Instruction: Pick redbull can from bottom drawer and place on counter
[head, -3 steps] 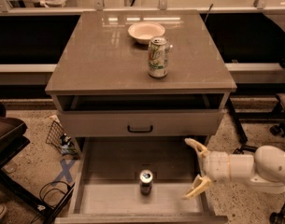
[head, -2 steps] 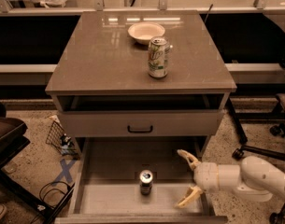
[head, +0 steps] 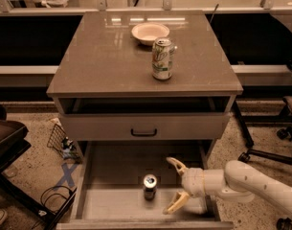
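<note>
The redbull can (head: 150,186), slim with a silver top, stands upright on the floor of the open bottom drawer (head: 112,166), near its front middle. My gripper (head: 173,186) is open, low inside the drawer, just right of the can, fingers spread and pointing left at it without touching. The white arm comes in from the lower right. The counter (head: 102,61) is the glossy top of the cabinet above.
A wider green-and-white soda can (head: 163,58) and a white bowl (head: 150,32) stand on the counter. A shallower drawer with a black handle (head: 143,132) is above the bottom drawer. A chair base (head: 260,152) is right; a black stand and cables (head: 21,186) are left.
My gripper and arm have moved left and down into the drawer, closing the gap to the redbull can. The can has not moved.
</note>
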Robot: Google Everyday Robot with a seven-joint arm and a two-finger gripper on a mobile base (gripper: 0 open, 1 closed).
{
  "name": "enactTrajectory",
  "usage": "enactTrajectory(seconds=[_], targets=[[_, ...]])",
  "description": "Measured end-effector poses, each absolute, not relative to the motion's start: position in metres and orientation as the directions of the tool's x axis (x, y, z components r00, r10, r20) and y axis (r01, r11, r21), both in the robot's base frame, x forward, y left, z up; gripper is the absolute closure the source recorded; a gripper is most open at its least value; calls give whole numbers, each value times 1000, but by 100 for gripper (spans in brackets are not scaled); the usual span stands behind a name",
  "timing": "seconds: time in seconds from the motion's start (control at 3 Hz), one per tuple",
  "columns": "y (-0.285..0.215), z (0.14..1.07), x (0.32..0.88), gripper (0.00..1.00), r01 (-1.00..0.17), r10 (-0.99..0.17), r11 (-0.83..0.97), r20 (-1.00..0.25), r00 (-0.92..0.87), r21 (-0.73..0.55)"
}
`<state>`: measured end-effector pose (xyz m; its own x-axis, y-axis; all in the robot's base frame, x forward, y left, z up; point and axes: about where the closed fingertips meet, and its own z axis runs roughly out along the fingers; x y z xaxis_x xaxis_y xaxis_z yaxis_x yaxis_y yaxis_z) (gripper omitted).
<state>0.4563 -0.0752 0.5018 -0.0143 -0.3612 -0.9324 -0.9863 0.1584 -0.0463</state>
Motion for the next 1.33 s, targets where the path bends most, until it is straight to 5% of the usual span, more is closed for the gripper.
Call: enactTrajectory(seconds=[0.67, 1.33], targets=[[-26, 468, 467, 0, -996, -354, 90, -935, -12, -22], [-4, 450, 472, 41, -997, -334, 77, -942, -33, 8]])
